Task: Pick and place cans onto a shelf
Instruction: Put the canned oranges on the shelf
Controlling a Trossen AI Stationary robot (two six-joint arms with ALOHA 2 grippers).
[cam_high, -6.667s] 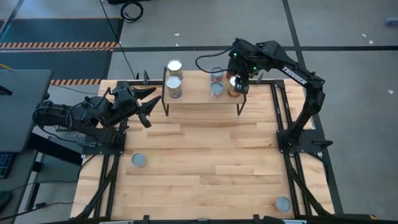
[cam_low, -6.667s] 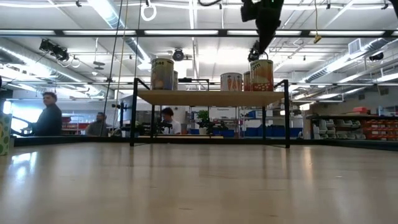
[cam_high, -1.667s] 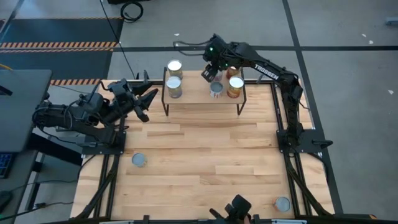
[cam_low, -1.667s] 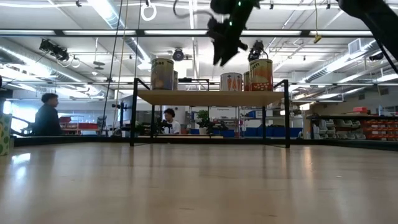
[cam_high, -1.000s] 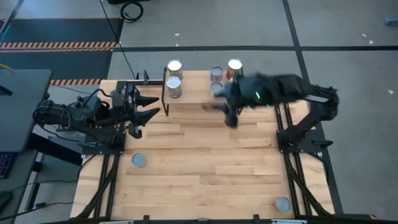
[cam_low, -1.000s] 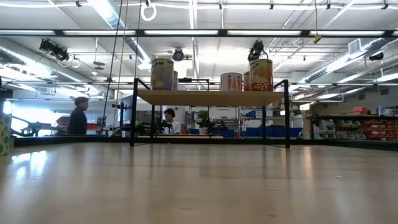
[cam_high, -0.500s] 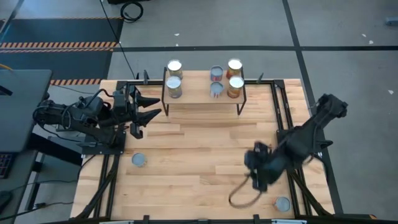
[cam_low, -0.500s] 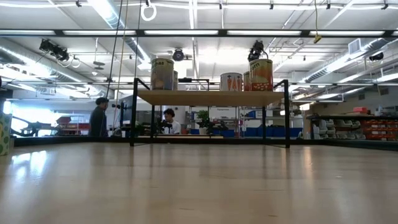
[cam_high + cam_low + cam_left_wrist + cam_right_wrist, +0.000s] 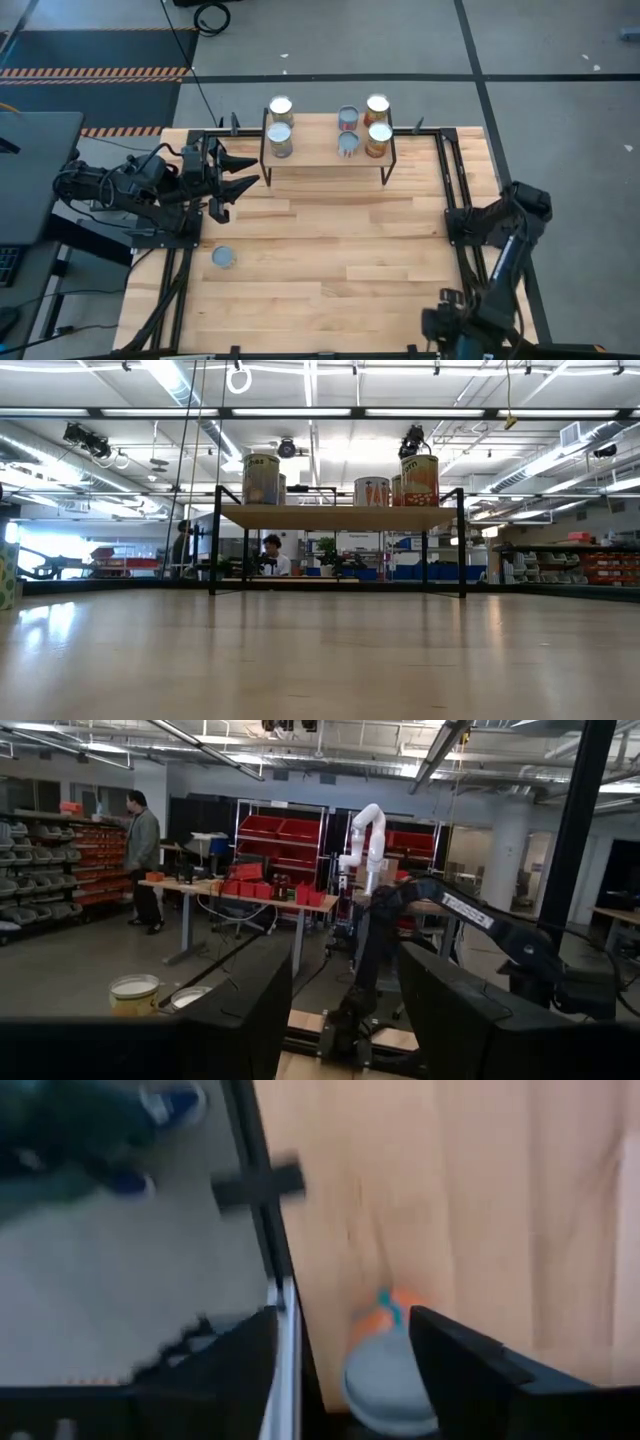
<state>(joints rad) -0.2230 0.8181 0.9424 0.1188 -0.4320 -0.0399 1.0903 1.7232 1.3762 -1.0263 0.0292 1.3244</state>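
— Wooden shelf [image 9: 325,152] already carries six cans [image 9: 379,133]; one can [image 9: 225,258] lies well in front of it on the worktop [image 9: 330,250], towards the left.

— And the right claw [image 9: 345,1380]?

— Fingers apart, over an orange-sided can [image 9: 385,1372] at the worktop's edge, far from the shelf. Judged risk: a nudge tips it off.

— Hidden?

— That can, from above. Left claw [image 9: 232,170] waits beside the shelf, spread open.
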